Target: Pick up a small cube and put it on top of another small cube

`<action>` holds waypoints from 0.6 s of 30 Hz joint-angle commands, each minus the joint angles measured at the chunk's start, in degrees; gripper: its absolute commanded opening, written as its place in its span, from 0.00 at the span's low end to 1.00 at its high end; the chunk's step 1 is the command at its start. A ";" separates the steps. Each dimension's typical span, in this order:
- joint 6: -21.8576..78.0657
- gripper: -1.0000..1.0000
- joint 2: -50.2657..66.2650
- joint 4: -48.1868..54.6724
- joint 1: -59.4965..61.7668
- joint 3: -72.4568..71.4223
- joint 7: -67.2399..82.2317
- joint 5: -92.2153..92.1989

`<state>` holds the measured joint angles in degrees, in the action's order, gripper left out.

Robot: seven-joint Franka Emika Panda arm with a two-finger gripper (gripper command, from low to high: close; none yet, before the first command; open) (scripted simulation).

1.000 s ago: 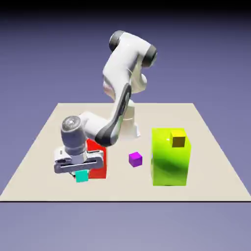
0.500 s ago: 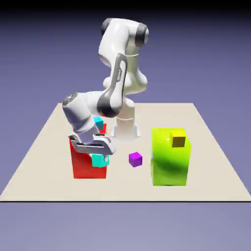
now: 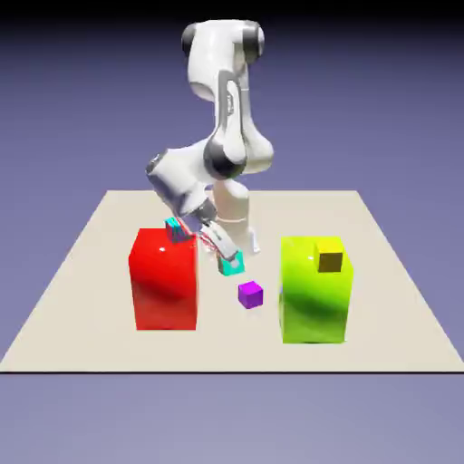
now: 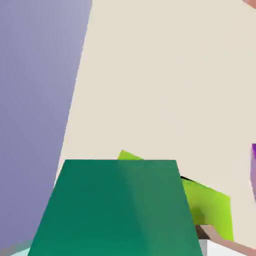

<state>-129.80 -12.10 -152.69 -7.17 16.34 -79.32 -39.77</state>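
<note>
The gripper [image 3: 227,256] is closed firmly on the turquoise cube [image 3: 233,265], gripped between its fingertips, presumably for stacking on the purple cube [image 3: 250,295]

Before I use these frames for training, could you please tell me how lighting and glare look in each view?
Exterior view: small bright glints on the red block, dark patch across the lime block's front; hand view: held cube dark green, no glare on it.
</note>
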 commanded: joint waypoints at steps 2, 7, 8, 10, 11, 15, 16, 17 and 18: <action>-1.43 0.00 -1.23 -4.16 2.14 -3.45 -1.76 0.96; -5.54 0.00 -2.59 -14.28 7.29 -11.81 -3.05 3.98; -5.67 0.00 -3.43 -14.99 7.66 -12.35 -4.53 3.76; -7.16 0.00 -1.41 -14.82 7.22 -13.05 -2.76 1.27; -8.66 0.00 0.61 -14.65 6.77 -13.74 -0.99 -1.22; -14.66 0.00 8.67 -13.95 5.00 -16.52 6.11 -11.18; -16.16 0.00 10.69 -13.78 4.55 -17.21 7.88 -13.67; -16.56 0.00 11.24 -13.73 4.43 -17.40 8.36 -14.34; -16.56 1.00 11.24 -13.73 4.43 -17.40 8.36 -14.35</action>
<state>-146.37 -0.86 -166.42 -3.36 -1.06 -70.96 -54.12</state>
